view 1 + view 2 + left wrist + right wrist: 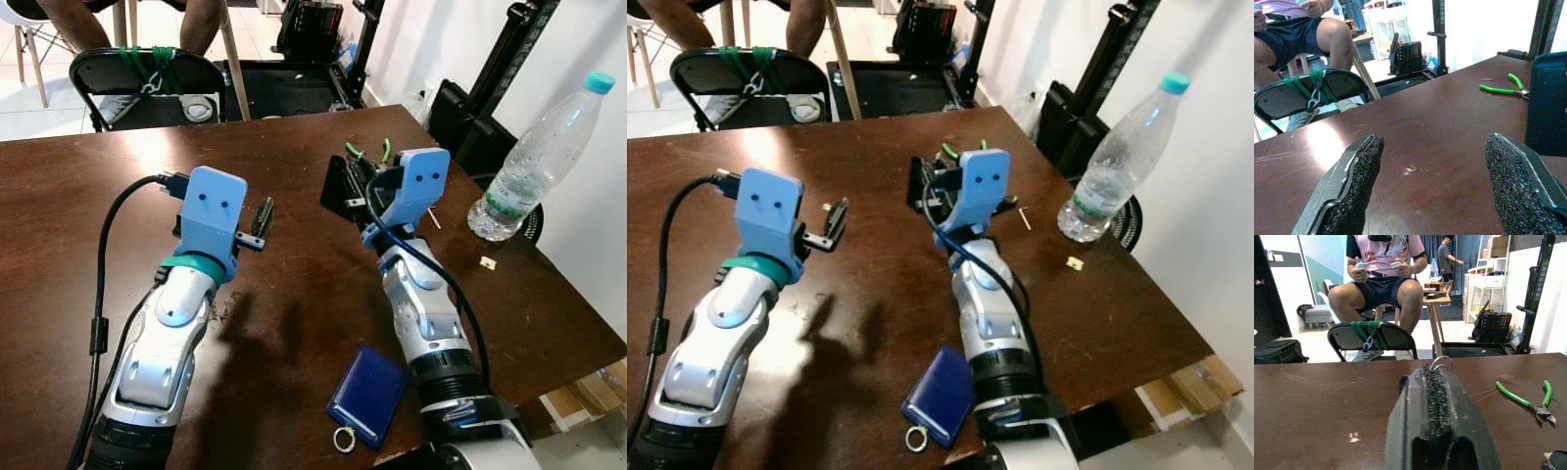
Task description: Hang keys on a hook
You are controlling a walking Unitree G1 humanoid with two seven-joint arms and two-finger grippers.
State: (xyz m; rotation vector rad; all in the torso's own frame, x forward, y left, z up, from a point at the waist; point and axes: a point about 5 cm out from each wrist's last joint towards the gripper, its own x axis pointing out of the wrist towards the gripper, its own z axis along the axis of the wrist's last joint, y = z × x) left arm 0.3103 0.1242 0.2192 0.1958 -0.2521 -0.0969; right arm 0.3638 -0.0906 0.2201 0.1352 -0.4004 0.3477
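A dark blue key fob (368,394) with a silver ring (344,439) lies flat on the brown table (294,294), near its front edge and just left of my right forearm. My right gripper (339,192) is held over the middle of the table, with its jaws shut. A thin silver wire loop (1442,362) pokes out at the fingertips in the right wrist view. My left gripper (263,221) hovers to the left of it, open with nothing between its fingers (1352,186). I see a metal hook on the chair beyond the table.
Green-handled pliers (368,150) lie just beyond the right gripper. A clear water bottle (541,157) stands at the table's right edge, with a small pin (432,217) and a pale scrap (487,262) near it. Behind the far edge stands a black folding chair (147,83), and beyond it sits a person (1383,279).
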